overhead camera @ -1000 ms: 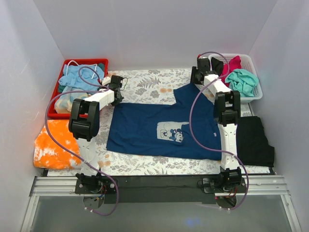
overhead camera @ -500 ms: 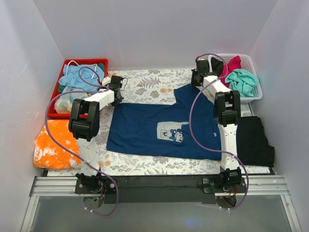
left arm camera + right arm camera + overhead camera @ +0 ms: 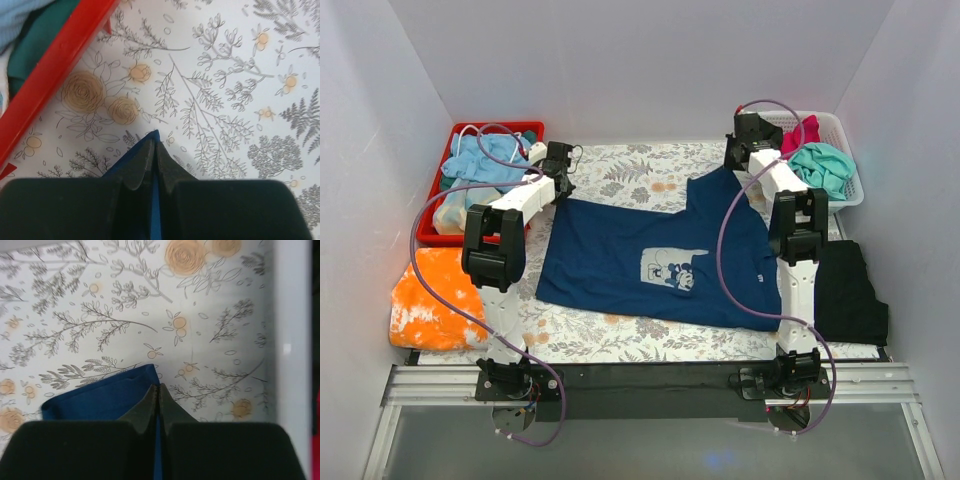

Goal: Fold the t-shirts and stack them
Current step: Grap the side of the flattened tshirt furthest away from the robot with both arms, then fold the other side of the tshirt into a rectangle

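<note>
The navy-blue t-shirt (image 3: 660,262) with its pale mouse print lies spread on the floral table cover, its far corners lifted. My left gripper (image 3: 562,192) is shut on the shirt's far left corner; a navy fabric tip (image 3: 154,135) pokes out between the left gripper (image 3: 154,146) pads. Over at the far right corner, my right gripper (image 3: 732,170) is shut too, and blue cloth (image 3: 100,396) bunches left of the right gripper (image 3: 159,389). A black t-shirt (image 3: 845,290) lies folded at the right. Magenta (image 3: 806,131) and teal (image 3: 822,166) t-shirts sit in the basket.
A red bin (image 3: 452,140) holding pale blue cloth stands at the back left; its red wall (image 3: 55,65) is close to my left gripper. The white basket (image 3: 850,198) is at the back right, its rim (image 3: 289,340) beside my right gripper. An orange cloth (image 3: 428,300) lies at the left.
My right gripper has shut on the shirt's far right corner. Both grippers have risen a little, lifting the shirt's far corners with them.
</note>
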`<state>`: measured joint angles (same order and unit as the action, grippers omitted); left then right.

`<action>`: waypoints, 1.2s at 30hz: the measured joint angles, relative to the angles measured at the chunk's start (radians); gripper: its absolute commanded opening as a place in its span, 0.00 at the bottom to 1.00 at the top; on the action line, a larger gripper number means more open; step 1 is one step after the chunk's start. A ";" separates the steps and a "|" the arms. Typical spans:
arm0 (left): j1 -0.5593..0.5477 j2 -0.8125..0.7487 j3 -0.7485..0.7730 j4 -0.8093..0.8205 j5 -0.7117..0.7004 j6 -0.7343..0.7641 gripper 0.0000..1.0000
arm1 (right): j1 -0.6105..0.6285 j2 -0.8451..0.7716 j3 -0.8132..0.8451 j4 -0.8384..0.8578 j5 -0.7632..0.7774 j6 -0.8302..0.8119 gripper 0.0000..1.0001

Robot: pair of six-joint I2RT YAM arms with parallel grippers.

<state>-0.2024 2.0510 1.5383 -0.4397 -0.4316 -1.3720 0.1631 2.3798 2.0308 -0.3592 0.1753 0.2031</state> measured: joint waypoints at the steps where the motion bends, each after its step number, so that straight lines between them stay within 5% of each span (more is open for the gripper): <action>1: 0.001 0.000 0.012 0.000 0.000 0.003 0.00 | -0.005 -0.020 0.000 -0.003 0.001 0.000 0.01; 15: 0.030 -0.025 0.032 0.006 -0.007 0.011 0.00 | -0.039 -0.309 -0.113 0.018 -0.003 -0.016 0.01; 36: 0.038 -0.240 -0.205 0.034 0.013 -0.023 0.00 | -0.037 -0.914 -0.869 0.174 -0.018 -0.003 0.01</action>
<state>-0.1646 1.8114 1.3334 -0.4053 -0.4183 -1.3952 0.1257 1.4654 1.1618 -0.1856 0.1574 0.1997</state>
